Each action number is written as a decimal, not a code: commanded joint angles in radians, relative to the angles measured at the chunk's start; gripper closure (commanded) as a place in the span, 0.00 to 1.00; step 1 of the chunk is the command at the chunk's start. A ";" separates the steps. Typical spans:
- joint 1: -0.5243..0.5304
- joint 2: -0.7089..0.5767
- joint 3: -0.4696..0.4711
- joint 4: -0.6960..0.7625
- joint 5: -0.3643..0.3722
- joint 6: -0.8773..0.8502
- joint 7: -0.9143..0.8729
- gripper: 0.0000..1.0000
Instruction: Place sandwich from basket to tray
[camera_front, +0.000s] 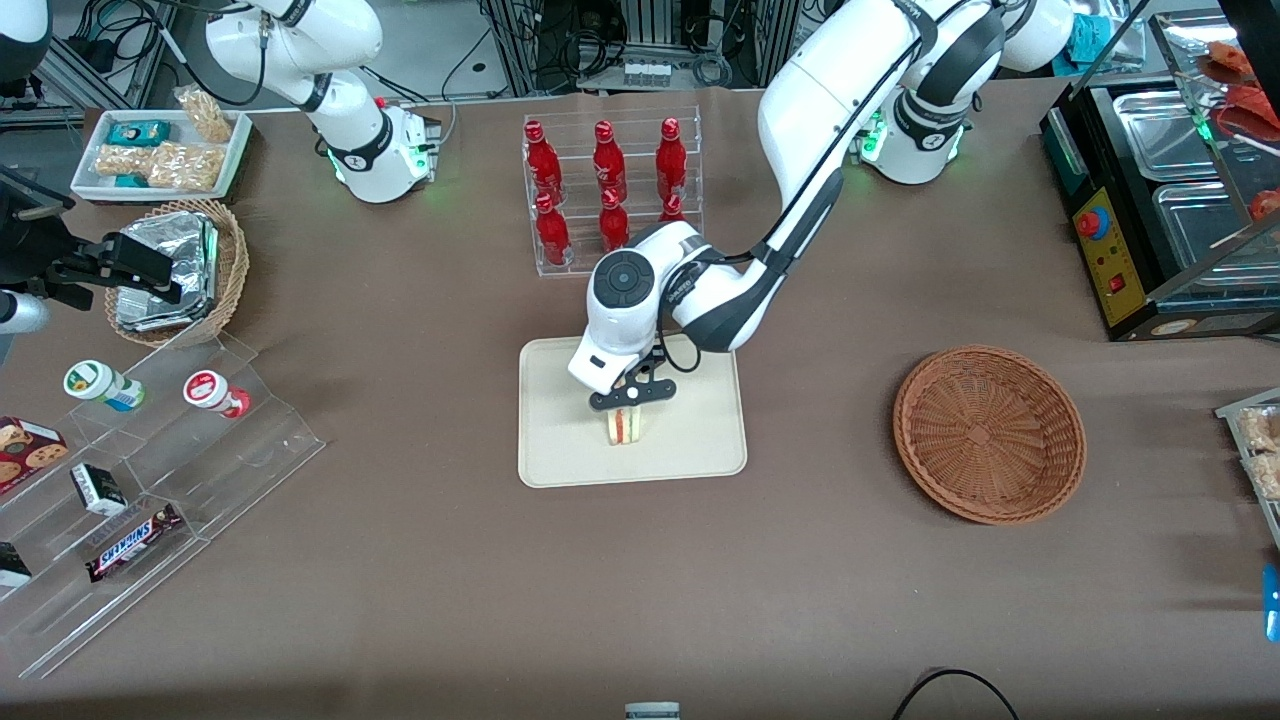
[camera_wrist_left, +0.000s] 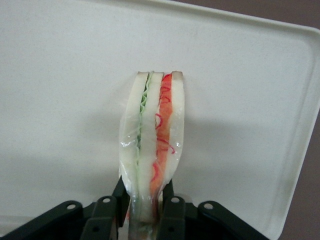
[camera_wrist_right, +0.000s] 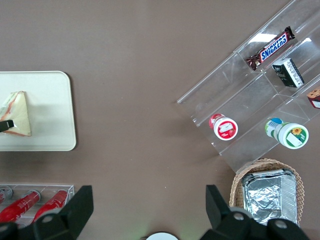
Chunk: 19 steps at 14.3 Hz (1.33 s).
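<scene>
Fingers (camera_wrist_left: 172, 210) of the left arm's gripper (camera_front: 630, 398) are opening to let go of the sandwich (camera_front: 625, 424), one on each bread face, at its narrower end while the wedge stands on edge. In the wrist view the sandwich (camera_wrist_left: 152, 150) shows white bread slices with a green layer and a red layer between them, wrapped in clear film, with the cream surface of the tray (camera_wrist_left: 240, 75) under it. From the front the gripper hangs over the middle of the tray (camera_front: 560, 450), and the sandwich sits on or just above the tray surface; contact cannot be told for sure. The parked arm's wrist view shows the same triangular sandwich (camera_wrist_right: 17, 114) lying over the tray (camera_wrist_right: 50, 125) with a dark fingertip at its edge.

The tray lies flat on the brown table (camera_front: 420, 580). Farther from the front camera than the tray stands a clear rack of red bottles (camera_front: 608, 190). The reddish-brown wicker basket (camera_front: 988, 432) sits well apart from the tray, toward the working arm's end of the table, with nothing in it. Toward the parked arm's end are a clear stepped display (camera_front: 150, 490) holding two small cups, a Snickers bar (camera_front: 132, 542) and small boxes, a lighter wicker basket with foil packets (camera_front: 175, 270), and a white snack tray (camera_front: 160, 150)
</scene>
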 joint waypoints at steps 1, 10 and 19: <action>-0.006 -0.044 0.011 0.019 0.019 -0.043 -0.020 0.00; 0.136 -0.322 0.079 -0.074 0.053 -0.404 0.102 0.00; 0.435 -0.658 0.077 -0.444 0.027 -0.411 0.565 0.00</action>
